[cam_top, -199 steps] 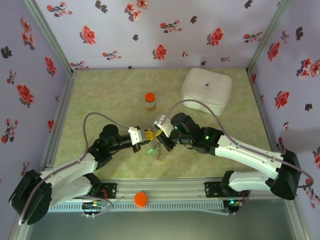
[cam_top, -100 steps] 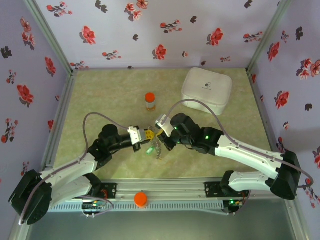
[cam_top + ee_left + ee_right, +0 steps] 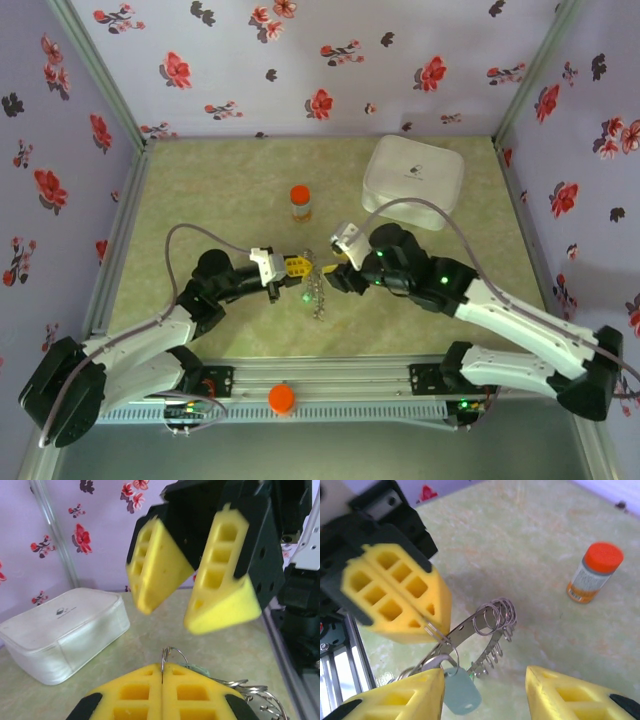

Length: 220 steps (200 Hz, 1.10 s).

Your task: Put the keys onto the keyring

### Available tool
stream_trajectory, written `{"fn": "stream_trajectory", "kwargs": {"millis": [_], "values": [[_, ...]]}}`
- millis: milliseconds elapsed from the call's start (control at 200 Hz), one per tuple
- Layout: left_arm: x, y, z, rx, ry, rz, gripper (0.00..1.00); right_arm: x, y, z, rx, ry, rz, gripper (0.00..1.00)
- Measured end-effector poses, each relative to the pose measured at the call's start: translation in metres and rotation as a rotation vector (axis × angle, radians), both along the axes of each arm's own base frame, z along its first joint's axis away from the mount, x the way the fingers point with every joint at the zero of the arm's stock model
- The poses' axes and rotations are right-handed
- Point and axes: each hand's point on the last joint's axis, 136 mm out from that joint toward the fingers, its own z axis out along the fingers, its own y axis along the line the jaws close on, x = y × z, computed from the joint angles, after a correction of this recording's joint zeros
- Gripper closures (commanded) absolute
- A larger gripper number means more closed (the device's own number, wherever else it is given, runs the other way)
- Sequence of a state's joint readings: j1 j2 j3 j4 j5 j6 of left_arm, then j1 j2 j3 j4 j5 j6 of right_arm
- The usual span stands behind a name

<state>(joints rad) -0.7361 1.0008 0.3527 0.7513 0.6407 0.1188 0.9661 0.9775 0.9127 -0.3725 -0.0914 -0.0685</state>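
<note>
I read the overhead view as bright and even, with diffuse light from above and no hard glare. The pale green marbled tabletop [image 3: 220,190] shows only faint soft shadows under the arms, and fine detail there is mushy.

Left wrist view: the right pincer [image 3: 182,615] is too near the lens, its yellow foam fingers [image 3: 220,595] smeared and out of focus. The rounded white plastic box [image 3: 60,630] is mildly soft.

Right wrist view: the bunch of thin silver metal rings [image 3: 492,620] is sharp with small glints, and a soft grey shadow lies up-left of it. The small orange-capped bottle [image 3: 595,572] is a bit soft, and the top-right corner is washed out.
</note>
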Motion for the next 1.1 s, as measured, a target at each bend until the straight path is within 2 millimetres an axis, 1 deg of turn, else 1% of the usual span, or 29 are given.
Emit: {"fn": "stream_trajectory", "kwargs": {"millis": [90, 145, 190, 295, 375, 485, 580, 745, 860, 1005, 1100], "values": [[-0.004, -0.002, 0.001, -0.016, 0.036, -0.034, 1.0, -0.009, -0.009, 0.008, 0.023, -0.061, 0.039, 0.53], [-0.006, -0.004, 0.001, -0.024, 0.065, -0.053, 1.0, -0.016, -0.012, 0.008, 0.032, -0.086, 0.076, 0.54], [-0.008, -0.005, 0.002, -0.029, 0.087, -0.071, 1.0, -0.023, -0.012, 0.005, 0.038, -0.099, 0.112, 0.57], [-0.013, -0.008, 0.005, -0.041, 0.118, -0.109, 1.0, -0.033, -0.007, -0.005, 0.052, -0.091, 0.182, 0.63], [-0.017, -0.009, 0.008, -0.048, 0.125, -0.132, 1.0, -0.036, 0.001, -0.009, 0.071, -0.073, 0.218, 0.64], [-0.021, -0.009, 0.01, -0.052, 0.127, -0.155, 1.0, -0.039, 0.01, -0.006, 0.111, -0.057, 0.248, 0.64], [-0.023, -0.009, 0.009, -0.049, 0.133, -0.169, 1.0, -0.04, 0.013, -0.001, 0.145, -0.059, 0.257, 0.65], [-0.026, -0.011, 0.008, -0.046, 0.148, -0.189, 1.0, -0.04, 0.015, 0.004, 0.18, -0.06, 0.256, 0.7], [-0.026, -0.011, 0.008, -0.045, 0.149, -0.192, 1.0, -0.04, 0.017, 0.002, 0.189, -0.052, 0.255, 0.71], [-0.028, -0.011, 0.008, -0.044, 0.152, -0.2, 1.0, -0.038, 0.02, -0.007, 0.181, -0.035, 0.252, 0.75], [-0.028, -0.011, 0.007, -0.043, 0.152, -0.202, 1.0, -0.038, 0.02, -0.009, 0.181, -0.03, 0.25, 0.77]]}}
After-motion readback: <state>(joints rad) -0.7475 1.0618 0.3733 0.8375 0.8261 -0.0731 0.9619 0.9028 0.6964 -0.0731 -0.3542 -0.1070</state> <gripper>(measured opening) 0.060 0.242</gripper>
